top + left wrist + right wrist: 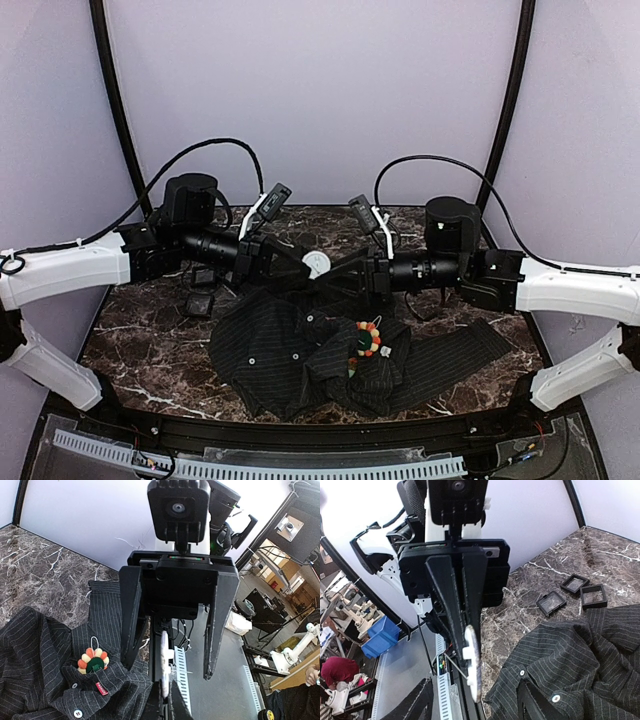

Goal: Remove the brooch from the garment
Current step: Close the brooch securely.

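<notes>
The dark pinstriped garment [290, 355] lies crumpled on the marble table [130, 340]. The flower brooch [365, 340], green-centred with orange, red and white beads, is still on the cloth and also shows in the left wrist view [92, 661], beside a red label. Both arms meet tip to tip above the garment's collar. My left gripper is shut on a white round disc [317, 263] [474, 667], seen edge-on. My right gripper is open, its fingers [131, 630] standing either side of that disc [165, 665] without touching it.
Three small square black boxes [551, 602] [574, 583] [593, 596] lie on the marble beyond the garment's left side, with more than one visible in the top view [200, 300]. A slotted cable rail [300, 468] runs along the near edge. White walls enclose the back.
</notes>
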Motion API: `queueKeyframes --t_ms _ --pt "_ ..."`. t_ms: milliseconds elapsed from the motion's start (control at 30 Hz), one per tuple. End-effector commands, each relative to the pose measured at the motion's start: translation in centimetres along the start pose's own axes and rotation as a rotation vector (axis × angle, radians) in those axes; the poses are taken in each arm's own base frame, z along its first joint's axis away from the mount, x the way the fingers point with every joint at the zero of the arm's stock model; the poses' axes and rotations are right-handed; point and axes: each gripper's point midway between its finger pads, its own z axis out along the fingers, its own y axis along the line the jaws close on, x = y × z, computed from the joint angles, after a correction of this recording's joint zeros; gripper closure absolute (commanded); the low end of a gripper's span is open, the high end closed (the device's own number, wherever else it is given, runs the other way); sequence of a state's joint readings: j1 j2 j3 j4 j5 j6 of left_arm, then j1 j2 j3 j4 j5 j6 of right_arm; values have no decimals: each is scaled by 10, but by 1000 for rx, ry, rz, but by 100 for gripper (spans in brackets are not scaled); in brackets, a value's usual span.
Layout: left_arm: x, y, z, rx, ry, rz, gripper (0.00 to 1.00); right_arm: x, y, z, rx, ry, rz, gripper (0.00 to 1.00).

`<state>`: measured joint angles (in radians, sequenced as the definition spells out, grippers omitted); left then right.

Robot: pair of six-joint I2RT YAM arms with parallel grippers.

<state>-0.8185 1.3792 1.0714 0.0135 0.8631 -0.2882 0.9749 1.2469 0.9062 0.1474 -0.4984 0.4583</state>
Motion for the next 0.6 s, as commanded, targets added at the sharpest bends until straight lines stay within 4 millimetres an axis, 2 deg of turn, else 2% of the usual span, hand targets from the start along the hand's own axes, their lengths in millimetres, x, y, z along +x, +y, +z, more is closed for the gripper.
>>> queueKeyframes --t_ms 0,267,567 --pt "-4 -10 -4 20 -21 21 99 -21 -1 0 33 -99 -19 46" --pt "-4 -10 -4 23 -20 20 99 -19 -1 8 18 -92 -18 57" --pt "-3 -8 -3 26 -16 14 99 -22 -6 11 41 -105 -5 63"
